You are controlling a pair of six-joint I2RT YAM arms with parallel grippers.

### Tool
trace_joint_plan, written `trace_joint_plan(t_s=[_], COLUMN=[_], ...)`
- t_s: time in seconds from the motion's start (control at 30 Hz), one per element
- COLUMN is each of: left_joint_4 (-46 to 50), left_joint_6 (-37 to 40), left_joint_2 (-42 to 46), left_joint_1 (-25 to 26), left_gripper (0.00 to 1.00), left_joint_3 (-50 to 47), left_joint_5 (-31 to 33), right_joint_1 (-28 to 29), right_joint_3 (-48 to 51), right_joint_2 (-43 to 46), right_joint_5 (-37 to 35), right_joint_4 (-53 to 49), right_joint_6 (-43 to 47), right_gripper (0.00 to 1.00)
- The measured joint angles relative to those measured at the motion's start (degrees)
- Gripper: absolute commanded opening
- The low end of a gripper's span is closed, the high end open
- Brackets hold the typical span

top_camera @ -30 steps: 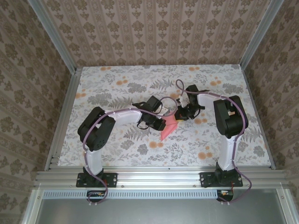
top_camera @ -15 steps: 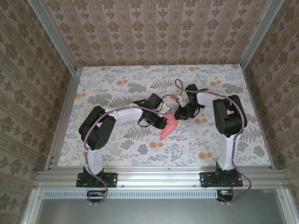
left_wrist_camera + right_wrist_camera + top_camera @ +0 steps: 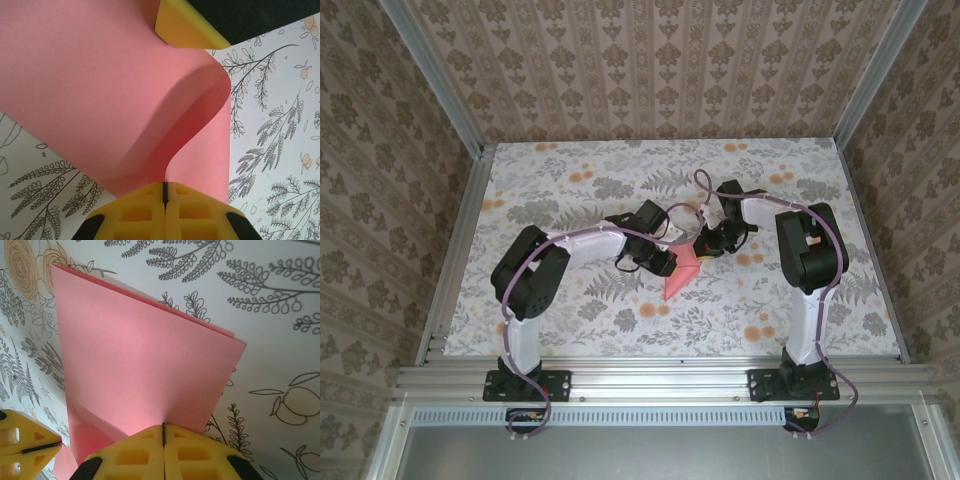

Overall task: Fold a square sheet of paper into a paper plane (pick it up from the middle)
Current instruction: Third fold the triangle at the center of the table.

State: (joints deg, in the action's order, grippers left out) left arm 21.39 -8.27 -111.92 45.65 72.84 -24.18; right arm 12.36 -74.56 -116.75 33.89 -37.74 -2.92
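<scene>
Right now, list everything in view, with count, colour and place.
sheet of paper: one, salmon pink, partly folded, mid-table between the grippers
table: one, white with grey leaves and orange flowers, under everything
walls: three, brown patterned, around the table
frame rail: one, silver, along the near edge
left arm: one, black and white, near left
right arm: one, black and white, near right
left gripper: one, yellow fingers, shut on the sheet
right gripper: one, yellow fingers, shut on the sheet

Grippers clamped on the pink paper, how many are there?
2. The left gripper pinches the pink paper from the left, the right gripper from the far right; jaws shut.
</scene>
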Motion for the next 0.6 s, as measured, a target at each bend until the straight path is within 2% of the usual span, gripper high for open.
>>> trace_joint_plan(t_s=[0.6], left_joint_4=[-1.27], left_joint_6=[0.0], left_joint_2=[-1.66], left_joint_1=[0.0], left_gripper=[0.02], left_joint_3=[-1.2], left_joint_5=[0.02], right_joint_1=[0.0], right_joint_3=[-0.02], right_joint_2=[0.0], right_joint_5=[0.0], right_joint_4=[-0.02], right_joint_6=[-0.02], right_gripper=[0.08])
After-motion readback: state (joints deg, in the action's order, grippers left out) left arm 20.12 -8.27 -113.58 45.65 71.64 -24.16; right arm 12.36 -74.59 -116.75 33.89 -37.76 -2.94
